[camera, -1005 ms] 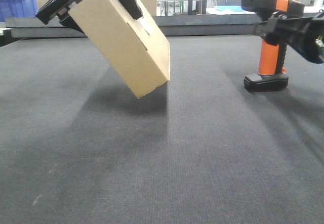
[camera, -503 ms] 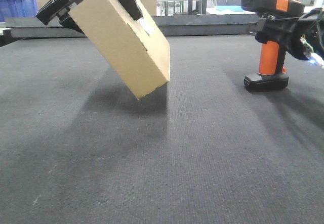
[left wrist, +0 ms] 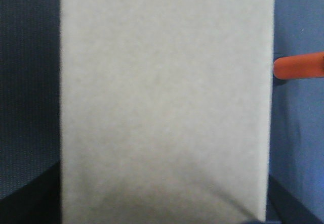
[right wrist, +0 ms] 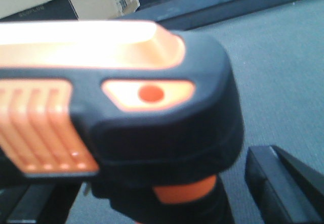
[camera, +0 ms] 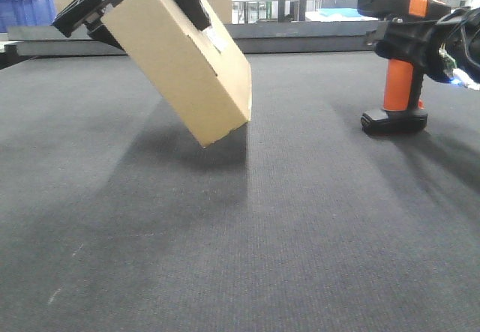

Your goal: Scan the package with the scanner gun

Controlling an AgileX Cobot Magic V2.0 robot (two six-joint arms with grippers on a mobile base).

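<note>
Package (camera: 184, 70) tilted in left tool (camera: 135, 13) above grey mat (camera: 225, 257), scanner gun (camera: 399, 85) standing apart.

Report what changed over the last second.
The right gripper shifted slightly, staying level, at the neck of the scanner gun; whether it has closed on it can't be told. The scanner gun stayed standing on its foot, and the left gripper kept the package tilted, unmoved.
</note>
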